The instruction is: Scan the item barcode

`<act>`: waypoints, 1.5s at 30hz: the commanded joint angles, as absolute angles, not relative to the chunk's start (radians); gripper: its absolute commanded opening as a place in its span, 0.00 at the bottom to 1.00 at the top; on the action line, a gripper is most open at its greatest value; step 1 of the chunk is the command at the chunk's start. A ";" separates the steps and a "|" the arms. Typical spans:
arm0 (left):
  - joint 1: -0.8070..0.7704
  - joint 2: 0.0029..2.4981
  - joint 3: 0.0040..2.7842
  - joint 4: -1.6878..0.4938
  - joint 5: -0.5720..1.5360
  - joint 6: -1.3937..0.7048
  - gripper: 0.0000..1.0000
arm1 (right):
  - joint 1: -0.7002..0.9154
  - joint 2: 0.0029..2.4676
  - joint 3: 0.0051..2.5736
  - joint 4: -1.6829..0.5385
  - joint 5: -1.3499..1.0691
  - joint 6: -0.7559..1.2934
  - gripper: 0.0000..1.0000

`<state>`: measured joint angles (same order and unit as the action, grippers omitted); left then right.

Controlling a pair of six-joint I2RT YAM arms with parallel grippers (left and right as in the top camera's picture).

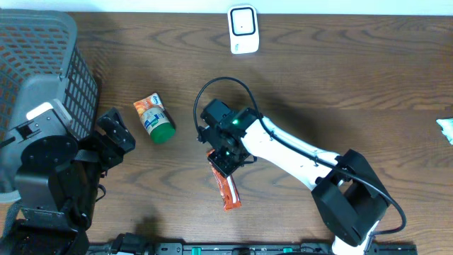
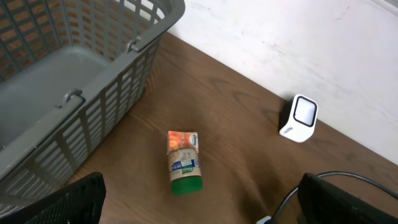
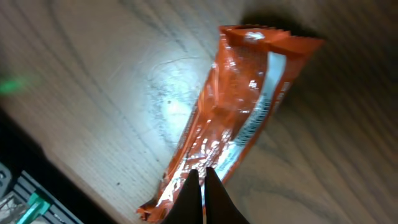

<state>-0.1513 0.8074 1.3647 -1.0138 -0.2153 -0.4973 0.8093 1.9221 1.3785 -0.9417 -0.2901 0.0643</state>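
An orange snack wrapper (image 1: 228, 188) lies slanted near the table's front middle; in the right wrist view the wrapper (image 3: 242, 118) shows printed foil. My right gripper (image 1: 224, 164) is at its upper end, and its thin fingertips (image 3: 202, 171) are pinched together above the foil, so the gripper is shut over the wrapper, not holding it. A small bottle (image 1: 154, 119) with a green cap and an orange label lies on its side to the left. My left gripper (image 2: 202, 211) hovers near the bottle (image 2: 182, 163), wide open and empty. The white scanner (image 1: 243, 30) stands at the back edge, and the scanner (image 2: 298, 118) also appears in the left wrist view.
A grey mesh basket (image 1: 42, 64) fills the far left corner, its wall (image 2: 112, 106) close to the left arm. A black cable (image 1: 212, 88) loops over the right arm. Something white (image 1: 446, 127) pokes in at the right edge.
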 commanded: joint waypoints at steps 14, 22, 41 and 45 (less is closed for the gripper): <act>-0.147 0.810 1.357 -1.050 -0.218 -0.495 0.99 | 0.852 2.006 1.377 -0.884 -0.241 0.162 0.01; -0.147 0.810 1.357 -1.077 -0.217 -0.511 0.99 | 0.885 2.056 1.377 -0.886 -0.238 0.180 0.01; -0.147 0.810 1.357 -1.095 -0.218 -0.536 0.99 | 0.749 2.003 1.572 -1.042 -0.142 0.157 0.01; -0.147 0.810 1.357 -1.095 -0.217 -0.536 0.99 | 0.743 2.009 1.536 -1.013 -0.144 0.157 0.01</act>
